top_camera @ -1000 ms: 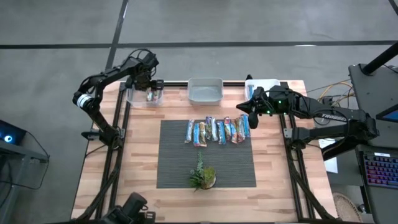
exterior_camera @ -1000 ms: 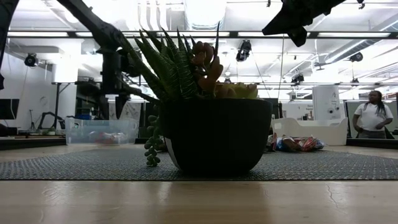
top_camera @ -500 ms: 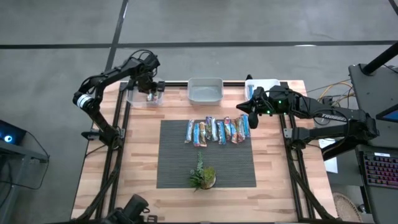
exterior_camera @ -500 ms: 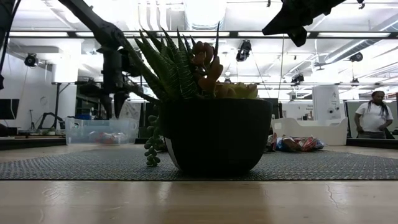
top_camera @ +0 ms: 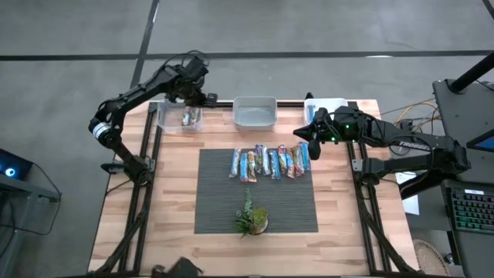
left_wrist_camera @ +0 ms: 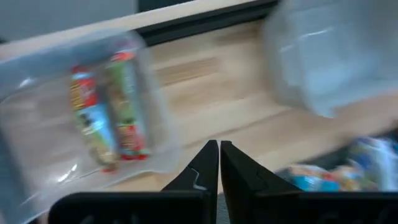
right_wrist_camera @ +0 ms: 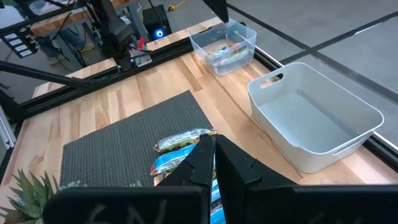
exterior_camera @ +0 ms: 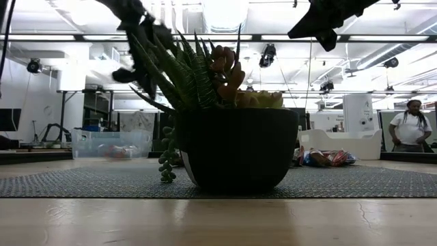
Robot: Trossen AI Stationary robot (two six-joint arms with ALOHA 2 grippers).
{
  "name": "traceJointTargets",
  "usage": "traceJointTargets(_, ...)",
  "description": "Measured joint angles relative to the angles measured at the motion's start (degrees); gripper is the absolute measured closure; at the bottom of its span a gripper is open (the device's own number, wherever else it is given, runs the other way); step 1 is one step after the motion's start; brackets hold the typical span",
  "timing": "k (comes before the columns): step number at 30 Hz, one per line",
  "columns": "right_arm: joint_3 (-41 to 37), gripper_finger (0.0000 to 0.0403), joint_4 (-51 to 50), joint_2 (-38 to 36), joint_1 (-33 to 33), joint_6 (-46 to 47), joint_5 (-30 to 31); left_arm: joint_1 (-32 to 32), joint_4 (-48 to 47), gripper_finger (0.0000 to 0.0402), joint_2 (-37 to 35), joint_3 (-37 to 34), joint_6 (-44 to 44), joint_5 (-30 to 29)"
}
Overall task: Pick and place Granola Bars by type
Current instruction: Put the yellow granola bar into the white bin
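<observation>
Left gripper (left_wrist_camera: pixel 218 163) moves, closed and empty, rightward away from the far-left clear bin (top_camera: pixel 179 120), which holds what look like two granola bars (left_wrist_camera: pixel 102 111), blurry, so likely a drop-off spot for one type. Unsorted bars (top_camera: pixel 272 162) line the mat's far edge; right gripper (right_wrist_camera: pixel 213 158) hovers closed over their right end.

The wooden desk (top_camera: pixel 177 201) stands on a grey concrete floor (top_camera: pixel 309 27) crossed by dark seams. Beside it, a keyboard (top_camera: pixel 472 210) lies on a side bench. Looking level across the room, long ceiling lights (exterior_camera: pixel 225 12) glow white above pale walls, and a person (exterior_camera: pixel 410 127) stands far back. A black stand (right_wrist_camera: pixel 111 28) rises beyond the desk edge.
</observation>
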Motion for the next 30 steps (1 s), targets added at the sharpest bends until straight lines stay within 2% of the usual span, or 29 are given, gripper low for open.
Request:
traceJointTargets(5,0.00,0.0394,0.00,0.00,0.00,0.16,-0.01,-7.53,0.14,0.0401,-0.15,6.07,-2.10,0.05)
traceJointTargets(12,0.00,0.0394,0.00,0.00,0.00,0.00,-0.04,-17.36,0.10,0.0401,-0.15,10.92,-9.16,-0.23)
traceJointTargets(22,0.00,0.0394,0.00,-0.02,0.00,-0.46,-0.04,-28.93,0.12,0.0401,-0.13,11.42,-17.48,-0.56)
traceJointTargets(30,0.00,0.0394,0.00,0.00,0.00,-0.46,-0.07,-34.29,0.25,0.0401,-0.13,11.37,-22.90,-2.24)
